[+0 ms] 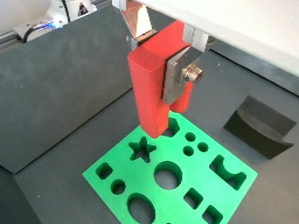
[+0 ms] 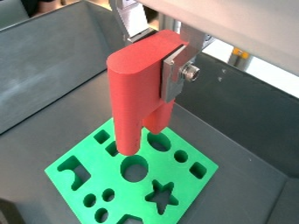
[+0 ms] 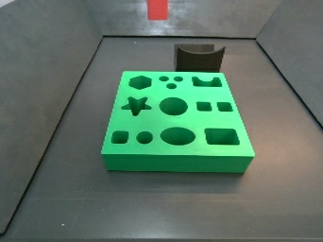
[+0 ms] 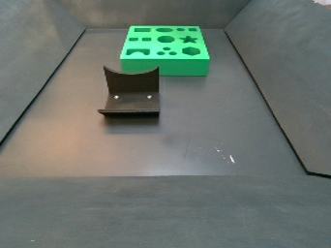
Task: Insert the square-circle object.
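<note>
My gripper (image 1: 158, 63) is shut on the square-circle object (image 1: 152, 87), a bright red piece of two joined columns, and holds it upright. A silver finger plate (image 1: 181, 77) presses its side. It also shows in a wrist view (image 2: 138, 92), held by the gripper (image 2: 149, 61). The piece hangs above the green block (image 1: 176, 179) with shaped holes, its lower end over the block's edge (image 2: 128, 179), apart from it. In a side view only the piece's lower end (image 3: 158, 8) shows, high behind the block (image 3: 177, 151). The block lies far back in a side view (image 4: 165, 66).
A dark grey curved block (image 3: 199, 57) stands behind the green block; it also shows in a wrist view (image 1: 263, 127) and in a side view (image 4: 130, 94). Dark sloping walls (image 3: 63, 95) ring the grey floor.
</note>
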